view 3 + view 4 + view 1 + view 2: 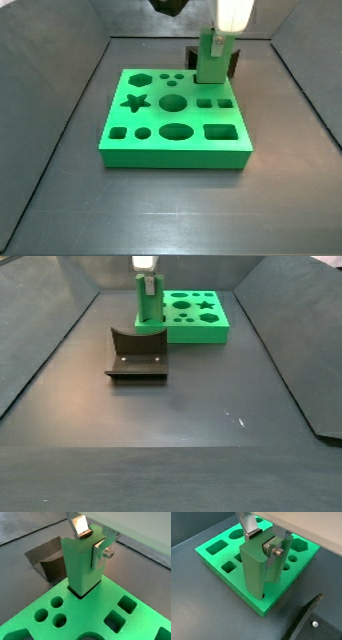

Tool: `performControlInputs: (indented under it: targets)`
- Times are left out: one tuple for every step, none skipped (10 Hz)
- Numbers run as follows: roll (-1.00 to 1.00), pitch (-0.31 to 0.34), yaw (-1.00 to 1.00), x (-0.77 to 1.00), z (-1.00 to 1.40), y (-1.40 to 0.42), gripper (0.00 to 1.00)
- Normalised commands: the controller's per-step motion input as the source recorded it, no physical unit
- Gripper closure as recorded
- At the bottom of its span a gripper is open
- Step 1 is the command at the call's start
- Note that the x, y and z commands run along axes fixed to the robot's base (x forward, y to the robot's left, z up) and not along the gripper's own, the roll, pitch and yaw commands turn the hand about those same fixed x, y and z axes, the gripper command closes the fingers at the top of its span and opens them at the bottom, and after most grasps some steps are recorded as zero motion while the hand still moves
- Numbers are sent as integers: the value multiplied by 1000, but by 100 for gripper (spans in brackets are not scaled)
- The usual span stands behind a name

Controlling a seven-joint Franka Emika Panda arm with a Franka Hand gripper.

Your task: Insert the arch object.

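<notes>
1 tool (92, 541) clamping green bar (81, 568) top, bar upright

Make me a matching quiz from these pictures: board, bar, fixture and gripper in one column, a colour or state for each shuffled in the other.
1. board
2. bar
3. fixture
4. gripper

A. dark, on the floor beside the board
B. above the board corner, closed on the bar's top
C. bright green, flat, with shaped holes
D. pale green, upright at a board corner

Pairs: 1-C, 2-D, 3-A, 4-B
</notes>
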Motion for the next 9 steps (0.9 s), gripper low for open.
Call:
performControlInputs:
  targets:
    - [0, -79, 6, -460, -391, 14, 100]
    - [0, -70, -20, -534, -214, 6, 100]
    - [0, -60, -97, -449, -203, 0, 100]
    - [13, 0, -157, -3, -389, -57, 100]
    - [124, -6, -91, -51, -623, -94, 100]
    - [206, -34, -6, -251, -737, -129, 100]
    - [140, 0, 0, -51, -757, -49, 100]
    - [41, -23, 0, -60, -680, 0, 100]
    - [-37, -34, 0, -91, -240, 20, 100]
